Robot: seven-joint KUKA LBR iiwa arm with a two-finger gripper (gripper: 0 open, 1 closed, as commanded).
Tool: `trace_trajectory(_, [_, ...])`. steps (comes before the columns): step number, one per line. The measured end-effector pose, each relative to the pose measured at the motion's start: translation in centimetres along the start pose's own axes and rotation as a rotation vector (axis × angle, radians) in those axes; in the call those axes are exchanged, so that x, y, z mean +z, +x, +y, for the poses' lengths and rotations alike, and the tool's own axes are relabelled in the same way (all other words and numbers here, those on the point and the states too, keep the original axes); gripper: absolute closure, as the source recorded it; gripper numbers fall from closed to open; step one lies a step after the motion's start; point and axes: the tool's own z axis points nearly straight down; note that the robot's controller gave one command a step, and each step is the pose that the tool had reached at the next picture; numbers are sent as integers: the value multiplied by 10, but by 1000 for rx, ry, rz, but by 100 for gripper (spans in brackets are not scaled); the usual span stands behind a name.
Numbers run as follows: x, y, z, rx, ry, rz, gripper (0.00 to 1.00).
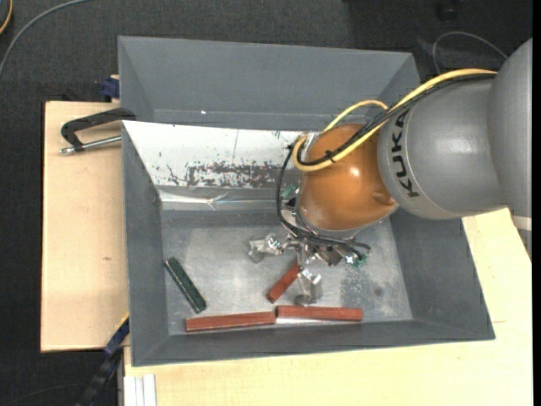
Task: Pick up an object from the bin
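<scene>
— Hand (297, 266): where does it sit?
— Low over the bin (254, 83) floor, just toward 6 o'clock of its middle, right above a short red-brown stick (281, 287).
— Which way does the stick lie?
— Flat, with its long axis running from 7 o'clock up to 1 o'clock and the upper end under the hand.
— And the arm (456, 159)?
— It comes in from 3 o'clock, with its orange cover (342, 189) facing down into the bin.
— Clenched or released?
— I cannot tell, nor whether it touches the stick.
— What lies nearby?
— A long bar (230, 320) and a second bar (319, 314) lie end to end along the 6 o'clock wall. A green strip (184, 283) lies at 8 o'clock.
</scene>
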Motion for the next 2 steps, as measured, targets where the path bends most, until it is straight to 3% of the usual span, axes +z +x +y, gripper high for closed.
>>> trace_trajectory(1, [-1, 0, -1, 3, 1, -1, 100])
trace_trajectory(2, [-142, 5, -47, -82, 12, -13, 100])
